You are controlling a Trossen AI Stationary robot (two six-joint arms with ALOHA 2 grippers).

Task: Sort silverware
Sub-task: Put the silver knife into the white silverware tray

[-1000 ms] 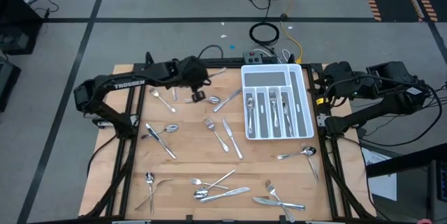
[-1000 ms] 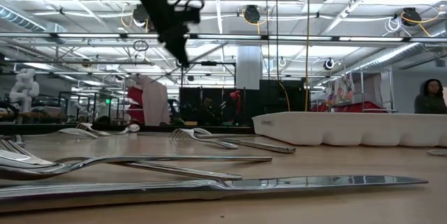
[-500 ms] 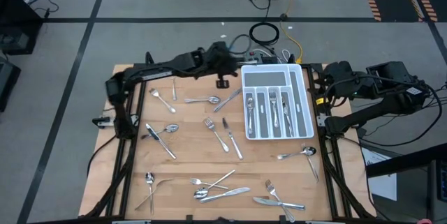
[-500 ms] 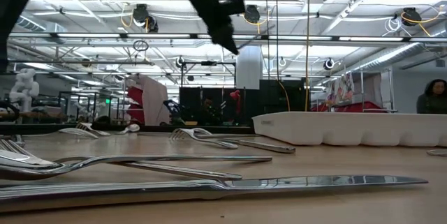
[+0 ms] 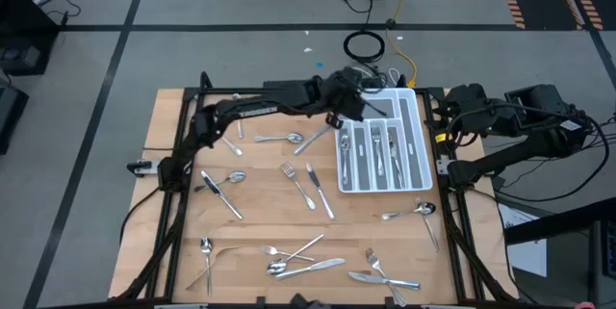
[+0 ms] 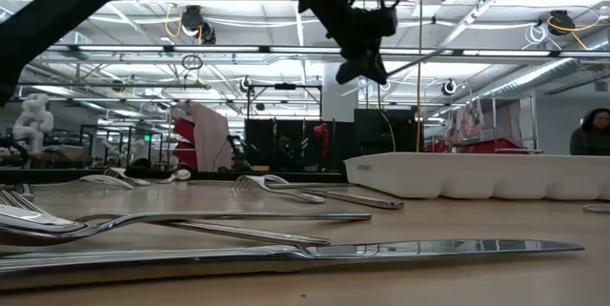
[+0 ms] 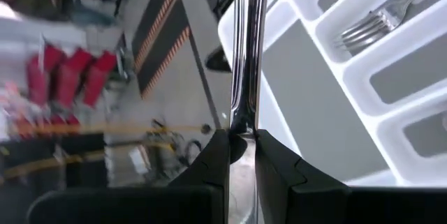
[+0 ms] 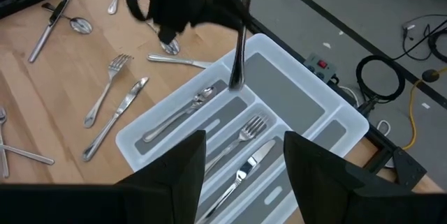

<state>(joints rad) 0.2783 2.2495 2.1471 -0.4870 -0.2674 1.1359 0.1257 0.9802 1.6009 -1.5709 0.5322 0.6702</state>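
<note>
My left gripper (image 5: 339, 116) hangs above the far left corner of the white tray (image 5: 339, 150) and is shut on a slim shiny piece of silverware (image 8: 237, 49). I cannot tell what kind of piece it is. The tray (image 8: 335, 112) holds a spoon, a fork (image 8: 248, 130) and a knife in separate long compartments. Several forks, spoons and knives (image 5: 308, 186) lie flat on the wooden table. My right gripper (image 8: 241, 182) waits open at the table's right edge, high above the tray, with nothing between its fingers. My left gripper pinches the slim piece (image 7: 242, 123) partway along between its two fingers (image 7: 209, 161), with part of it sticking out on both sides. The piece (image 6: 419, 53) runs on ahead along the fingers, over the tray's far compartment. It is lifted clear, well above the tray.
Loose silverware lies across the table's left, middle and near parts, with a crossed cluster at the near edge (image 5: 308, 261). A spoon (image 5: 409, 213) lies just near of the tray. Cables and a power strip (image 5: 356, 80) lie beyond the far edge.
My left gripper has swung toward the table's right edge, from above the far left part of the table to above the tray's far left corner. It has carried the slim piece along, clear of the table. The wrist has rolled, and the piece now sticks out sideways.
</note>
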